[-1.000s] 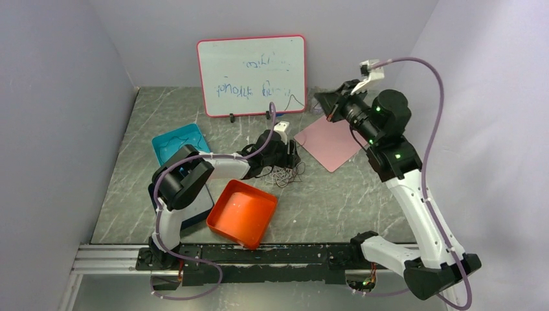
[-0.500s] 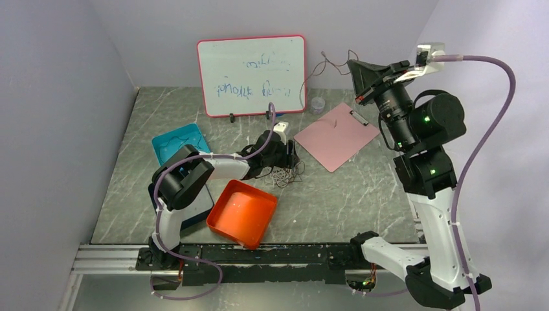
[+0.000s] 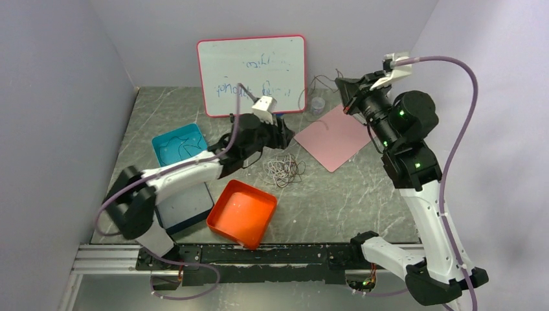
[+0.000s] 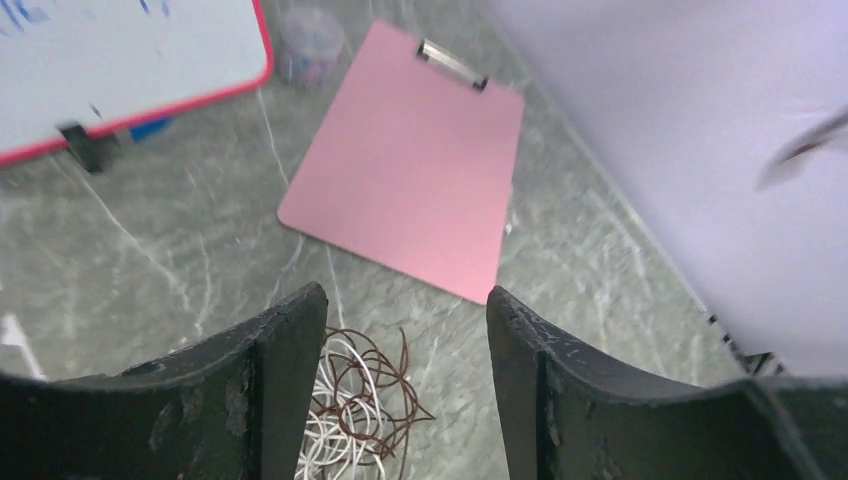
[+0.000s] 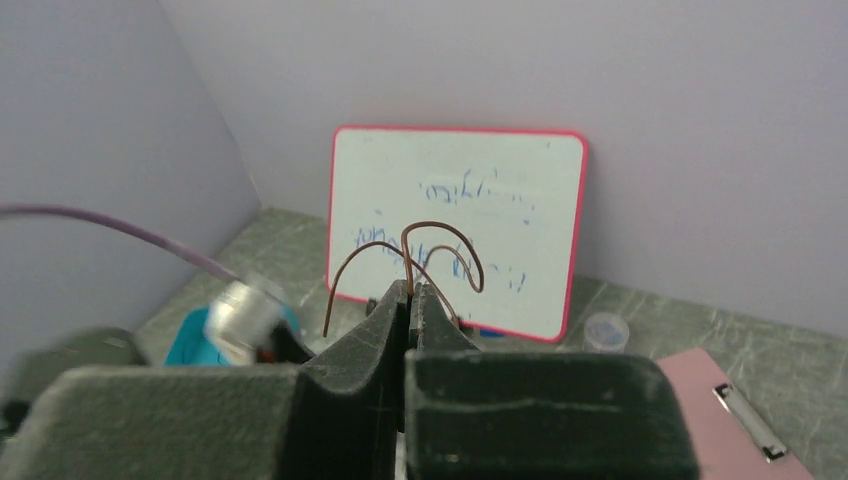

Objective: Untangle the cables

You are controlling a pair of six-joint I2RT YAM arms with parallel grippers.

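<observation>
Cables (image 3: 283, 170) heaped near parted left gripper (image 4: 405, 310); brown strand (image 5: 441, 225) in clamped right gripper (image 5: 411, 290).

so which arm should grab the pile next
Left. The left gripper is open above the cable pile; the right gripper is shut on a brown cable held in the air.

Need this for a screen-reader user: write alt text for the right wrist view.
The right gripper, shut, pinches a thin brown cable whose loops arc up before a red-framed whiteboard. A pink clipboard lies on the grey table at lower right.
</observation>
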